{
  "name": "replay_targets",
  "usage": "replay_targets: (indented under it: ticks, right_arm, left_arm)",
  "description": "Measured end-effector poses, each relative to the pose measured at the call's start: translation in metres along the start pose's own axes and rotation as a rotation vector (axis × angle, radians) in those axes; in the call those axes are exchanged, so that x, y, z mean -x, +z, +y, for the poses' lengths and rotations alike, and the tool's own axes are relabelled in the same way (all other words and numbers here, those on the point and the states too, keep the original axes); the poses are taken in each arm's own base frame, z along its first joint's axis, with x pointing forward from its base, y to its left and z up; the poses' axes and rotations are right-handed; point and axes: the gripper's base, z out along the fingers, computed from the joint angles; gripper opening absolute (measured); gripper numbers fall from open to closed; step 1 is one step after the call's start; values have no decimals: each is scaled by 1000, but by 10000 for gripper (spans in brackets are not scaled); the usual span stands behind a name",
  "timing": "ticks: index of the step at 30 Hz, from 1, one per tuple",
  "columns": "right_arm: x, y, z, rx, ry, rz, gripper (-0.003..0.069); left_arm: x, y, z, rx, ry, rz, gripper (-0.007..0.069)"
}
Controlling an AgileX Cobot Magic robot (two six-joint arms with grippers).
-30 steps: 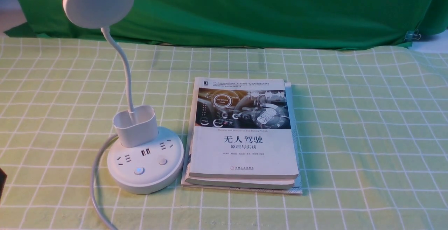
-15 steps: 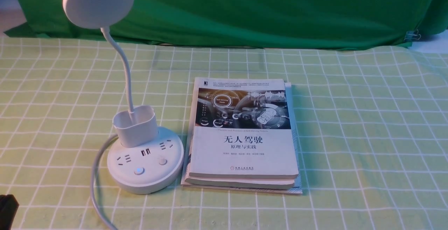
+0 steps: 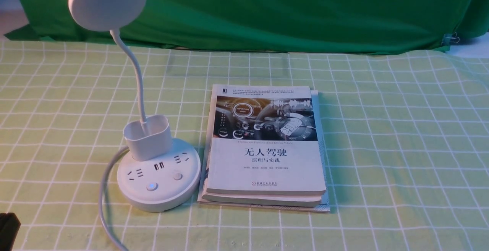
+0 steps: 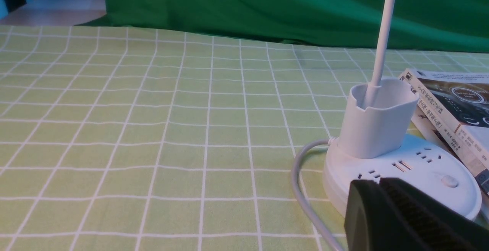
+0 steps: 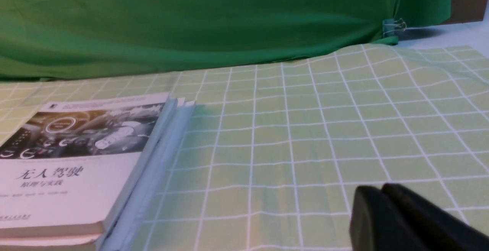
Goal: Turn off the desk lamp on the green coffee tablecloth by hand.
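The white desk lamp [image 3: 158, 174] stands on the pale yellow-green checked tablecloth [image 3: 382, 136], left of centre, its disc head [image 3: 107, 2] raised on a thin neck. Its round base has two buttons; the front left one [image 3: 151, 186] glows bluish. My left gripper [image 3: 7, 229] shows only as a dark tip at the bottom left edge, well left of the base. In the left wrist view the lamp base [image 4: 420, 170] lies just beyond my left gripper [image 4: 378, 184], whose jaws are pressed together and empty. My right gripper [image 5: 382, 191] is shut and empty above bare cloth.
A stack of books [image 3: 265, 148] lies directly right of the lamp base. The lamp's white cord [image 3: 103, 201] curves from the base towards the front edge. A plain dark green cloth [image 3: 267, 10] hangs along the back, held by a clip [image 3: 450, 39].
My left gripper's tip has come a little further into the front view at the bottom left corner since a second ago. The lamp and books have not moved.
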Motion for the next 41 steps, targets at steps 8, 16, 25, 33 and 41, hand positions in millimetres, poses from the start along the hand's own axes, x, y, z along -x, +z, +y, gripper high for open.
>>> replay_targets:
  ticks: [8, 16, 25, 33, 41]
  right_arm:
    - [0, 0, 0, 0, 0, -1, 29]
    - [0, 0, 0, 0, 0, -1, 29]
    - [0, 0, 0, 0, 0, -1, 29]
    - [0, 0, 0, 0, 0, -2, 29]
    - [0, 0, 0, 0, 0, -2, 29]
  left_arm:
    - [0, 0, 0, 0, 0, 0, 2]
    - [0, 0, 0, 0, 1, 0, 2]
    - [0, 0, 0, 3, 14, 0, 2]
    - [0, 0, 0, 4, 15, 0, 2]
    - [0, 0, 0, 4, 15, 0, 2]
